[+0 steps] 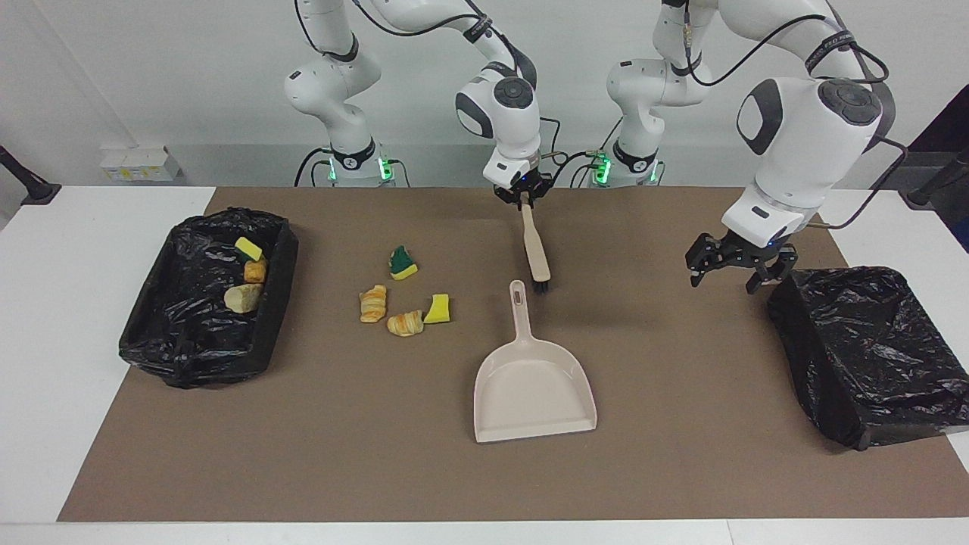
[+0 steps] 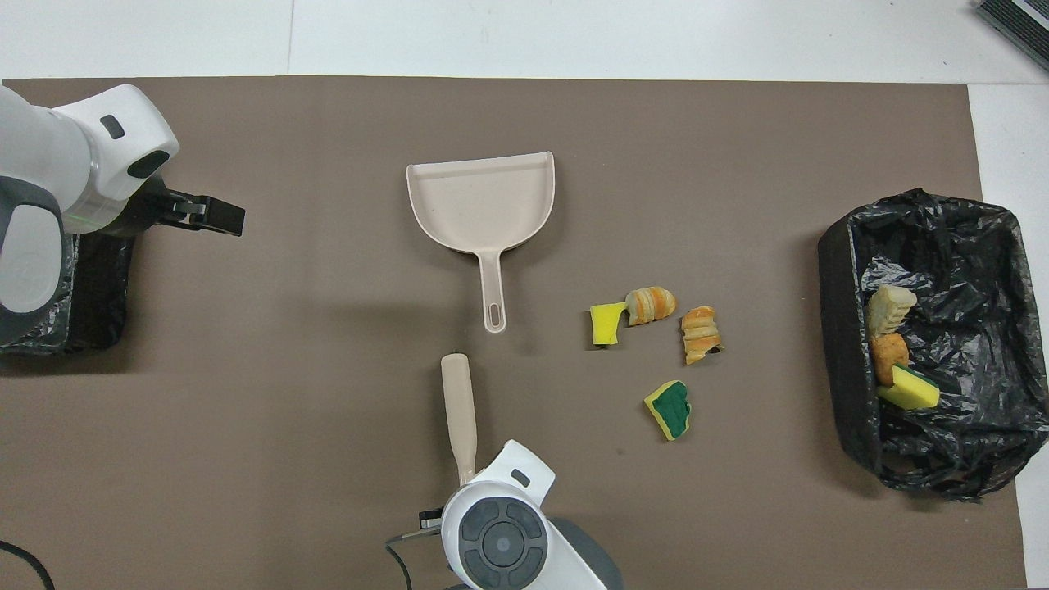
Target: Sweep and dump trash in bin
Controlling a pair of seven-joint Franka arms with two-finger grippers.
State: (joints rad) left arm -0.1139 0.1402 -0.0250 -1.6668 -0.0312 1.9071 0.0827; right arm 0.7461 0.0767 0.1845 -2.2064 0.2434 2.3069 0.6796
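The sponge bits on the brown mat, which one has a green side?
The green-and-yellow sponge, lying nearest the robots of the loose bits; the yellow piece beside a bread lump is all yellow.

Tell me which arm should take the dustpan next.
Left. The left gripper is open and holds nothing, over the mat beside the lined bin. The right gripper is shut on the brush, so it probably can't take the dustpan.
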